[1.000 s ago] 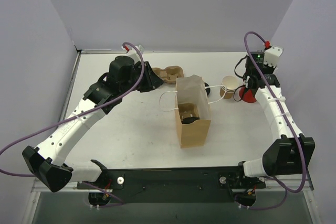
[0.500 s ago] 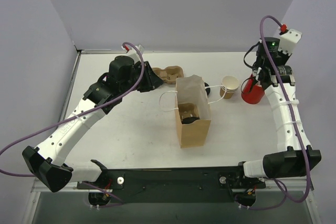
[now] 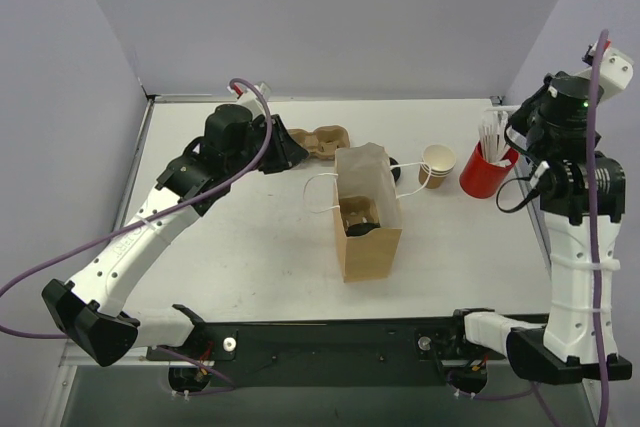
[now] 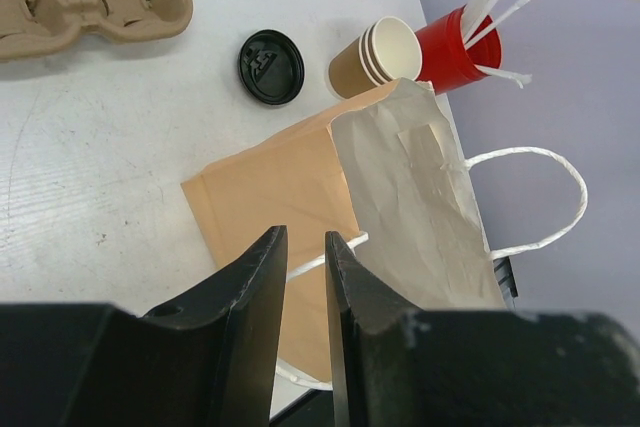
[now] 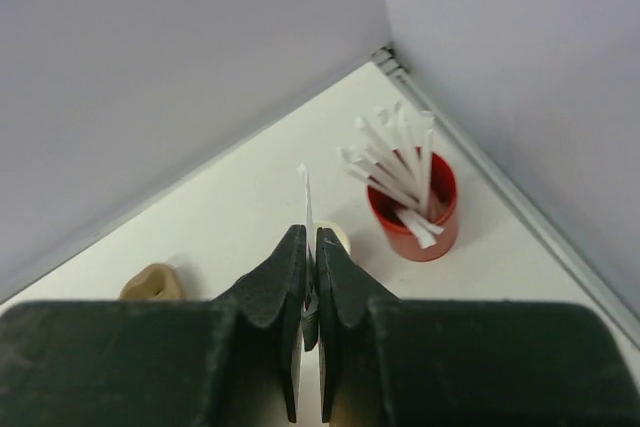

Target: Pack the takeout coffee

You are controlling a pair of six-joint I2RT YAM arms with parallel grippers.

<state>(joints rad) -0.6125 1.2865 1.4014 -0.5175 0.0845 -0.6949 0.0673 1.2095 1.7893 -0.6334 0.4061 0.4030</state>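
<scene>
The takeout coffee [image 3: 358, 215], a brown cup with a black lid, stands inside the open brown paper bag [image 3: 368, 247] at the table's middle. In the left wrist view the bag [image 4: 300, 207] hides the cup. My left gripper [image 3: 287, 153] hovers behind and left of the bag, its jaws [image 4: 303, 239] nearly together and empty. My right gripper [image 3: 522, 133] is raised high at the right, above the red cup [image 3: 481, 174]. It is shut [image 5: 308, 237] on one white stick [image 5: 305, 195].
The red cup of white sticks [image 5: 414, 202] stands at the back right, a stack of unlidded tan cups [image 3: 436, 164] beside it. A loose black lid [image 4: 271, 66] lies behind the bag. A moulded cup carrier [image 3: 322, 140] sits at the back. The bag's white handles [image 4: 540, 202] stick out sideways.
My right arm has risen and swung right, away from the red cup, drawing a white stick up with it. The left arm and the bag have not moved.
</scene>
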